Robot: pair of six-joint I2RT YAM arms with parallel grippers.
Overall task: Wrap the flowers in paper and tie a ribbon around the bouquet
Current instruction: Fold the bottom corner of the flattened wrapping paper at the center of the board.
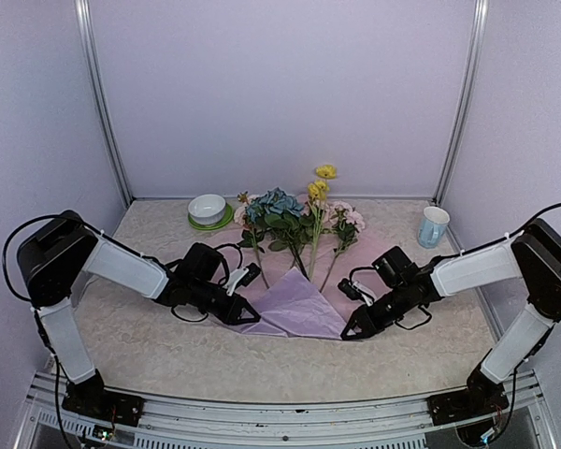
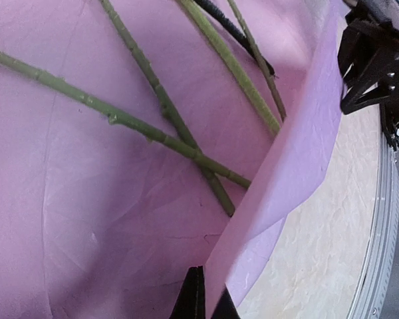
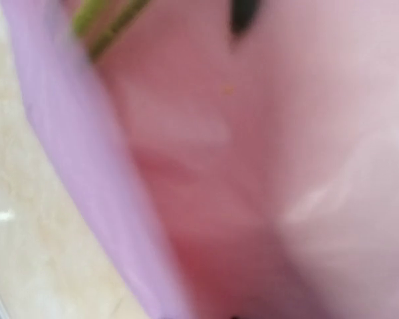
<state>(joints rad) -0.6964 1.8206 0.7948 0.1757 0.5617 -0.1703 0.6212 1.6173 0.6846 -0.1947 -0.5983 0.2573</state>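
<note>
Left gripper (image 1: 246, 315): low over the worktop (image 1: 150, 346), jaws pinched tight on the near-left edge of the paper (image 1: 294, 304). In the left wrist view a lilac flap slants up to the right from between the closed tips.

Paper: spread ahead of both grippers, with its near part folded into a raised flap that spans the gap between them.

Flowers (image 1: 285, 220): lying on the paper beyond the left gripper, heads at the far end. The stems (image 2: 153, 129) run back toward the grippers, their ends hidden by the flap.

Right gripper (image 1: 353, 329): at the near-right corner of the flap, touching or just beside it. Its jaws are slightly open, though I cannot tell whether they are moving; its wrist view is blurred and filled with paper.

Far-left of the left gripper: white bowl (image 1: 208, 206) on a green plate (image 1: 198, 224). Far-right, beyond the right gripper: pale cup (image 1: 433, 225).
</note>
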